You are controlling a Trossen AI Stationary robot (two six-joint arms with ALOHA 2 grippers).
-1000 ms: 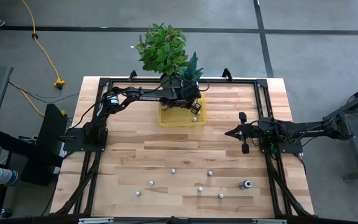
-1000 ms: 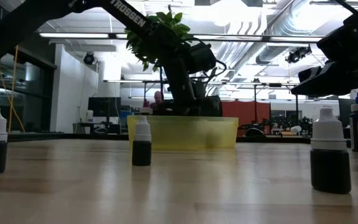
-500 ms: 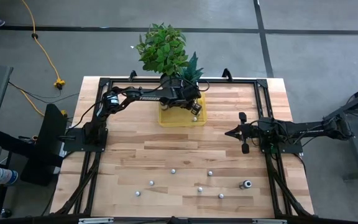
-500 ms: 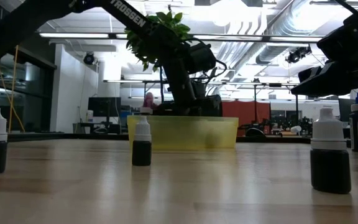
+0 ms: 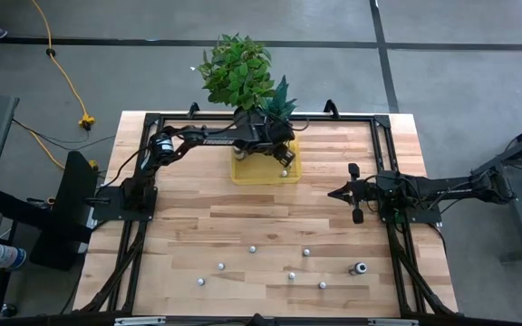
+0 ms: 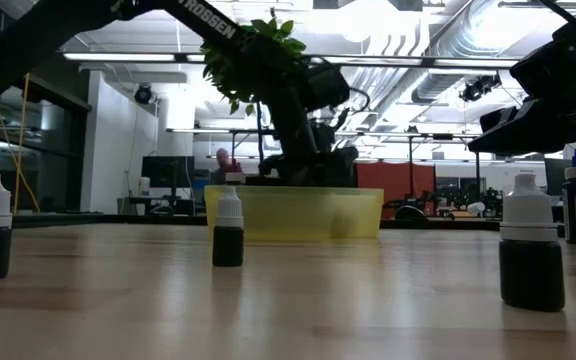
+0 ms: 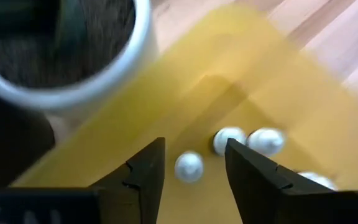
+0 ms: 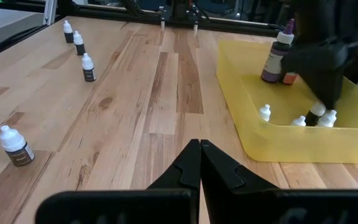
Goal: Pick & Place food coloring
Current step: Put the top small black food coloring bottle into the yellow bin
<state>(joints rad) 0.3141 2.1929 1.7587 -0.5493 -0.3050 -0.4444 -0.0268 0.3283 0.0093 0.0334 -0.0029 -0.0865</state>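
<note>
The food coloring bottles are tiny, with whitish caps. Several stand on the table's near half, dark-bodied in the low view. Others stand in the yellow tray at the far middle: white caps and a taller purple-bodied bottle. My left gripper hangs open over the tray, pointing down, with one cap showing in the gap between its fingers, untouched. In the high view it is at the tray's far side. My right gripper waits shut over the table's right side.
Two potted plants stand at the tray's far edge; a white pot rim is close beside my left gripper. A larger dark bottle stands near the right near corner. Bare wood lies between the tray and the scattered bottles.
My left gripper has risen a little over the yellow tray. The bottles on the table have stayed where they were, and the right arm has kept still.
</note>
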